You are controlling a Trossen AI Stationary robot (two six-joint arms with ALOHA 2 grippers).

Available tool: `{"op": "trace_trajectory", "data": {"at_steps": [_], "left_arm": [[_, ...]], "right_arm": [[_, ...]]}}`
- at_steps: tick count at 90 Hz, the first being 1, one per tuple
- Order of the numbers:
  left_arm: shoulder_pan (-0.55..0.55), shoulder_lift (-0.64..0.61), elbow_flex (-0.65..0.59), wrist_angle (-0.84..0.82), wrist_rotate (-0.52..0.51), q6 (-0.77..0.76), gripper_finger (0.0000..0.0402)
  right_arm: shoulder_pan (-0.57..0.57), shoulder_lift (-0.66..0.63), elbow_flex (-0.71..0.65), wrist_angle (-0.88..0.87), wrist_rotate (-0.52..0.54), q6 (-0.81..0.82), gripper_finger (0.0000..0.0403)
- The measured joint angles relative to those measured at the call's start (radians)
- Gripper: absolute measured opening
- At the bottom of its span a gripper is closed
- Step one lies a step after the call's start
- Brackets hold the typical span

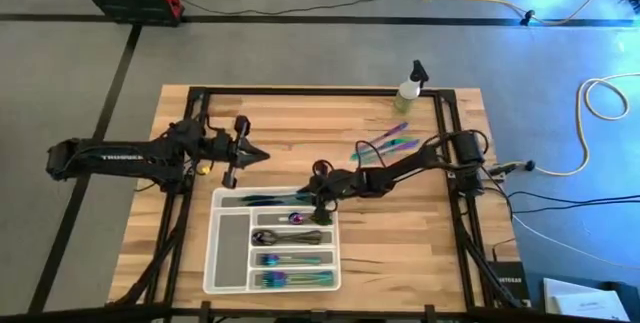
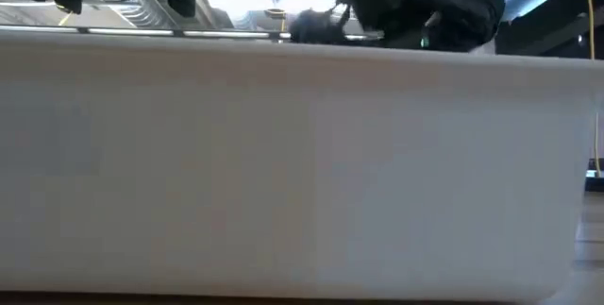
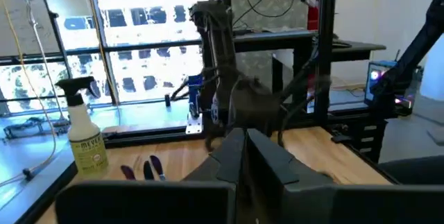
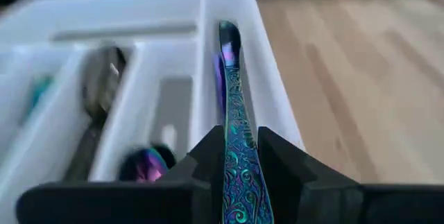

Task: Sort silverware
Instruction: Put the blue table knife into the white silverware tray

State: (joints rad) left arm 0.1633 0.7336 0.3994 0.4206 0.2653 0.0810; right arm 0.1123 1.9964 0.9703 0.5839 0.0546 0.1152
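The white compartment tray [image 1: 222, 263] lies at the table's near middle, with silverware in several slots: teal pieces [image 1: 262, 200], a spoon [image 1: 290, 219], dark pieces [image 1: 290, 235] and iridescent ones [image 1: 292, 259]. My right gripper [image 1: 320, 203] hangs over the tray's far right corner, shut on an iridescent piece [image 4: 236, 113]. A few more iridescent pieces [image 1: 390, 144] lie flat on the table's far right part. My left gripper [image 1: 256, 155] waits shut above the table, beyond the tray's far edge, with nothing in it. My right gripper pinches the iridescent piece's patterned handle [image 4: 239, 158] between its two fingers. The piece runs along the fingers and sticks out ahead of them. Its free end [image 4: 229, 35] reaches into the tray's outermost long slot; whether it touches the slot's floor, I cannot tell.
A spray bottle [image 1: 410, 88] stands at the table's far edge, behind the loose pieces. The tray's white wall [image 2: 302, 173] fills the low view. Bare wood lies right of the tray [image 1: 400, 243].
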Motion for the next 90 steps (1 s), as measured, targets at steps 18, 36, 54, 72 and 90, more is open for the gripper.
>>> {"op": "trace_trajectory", "data": {"at_steps": [18, 36, 54, 72, 90], "left_arm": [[-0.019, 0.0, 0.0, 0.0, -0.031, 0.024, 0.0004], [-0.02, 0.0, 0.0, -0.022, -0.042, 0.025, 0.0004], [-0.02, 0.0, 0.0, -0.023, -0.046, 0.041, 0.0004], [-0.02, 0.0, 0.0, -0.022, -0.071, 0.066, 0.0004], [-0.02, 0.0, 0.001, -0.041, -0.072, 0.064, 0.0004]], "right_arm": [[-0.002, 0.08, 0.0, 0.094, 0.026, 0.05, 0.0055], [0.0, 0.093, 0.002, 0.12, 0.043, 0.058, 0.0055], [0.0, 0.093, 0.002, 0.106, 0.028, 0.06, 0.0074], [-0.001, 0.093, 0.002, 0.107, 0.024, 0.066, 0.0122], [-0.002, -0.025, -0.006, 0.001, 0.048, -0.026, 0.0145]]}}
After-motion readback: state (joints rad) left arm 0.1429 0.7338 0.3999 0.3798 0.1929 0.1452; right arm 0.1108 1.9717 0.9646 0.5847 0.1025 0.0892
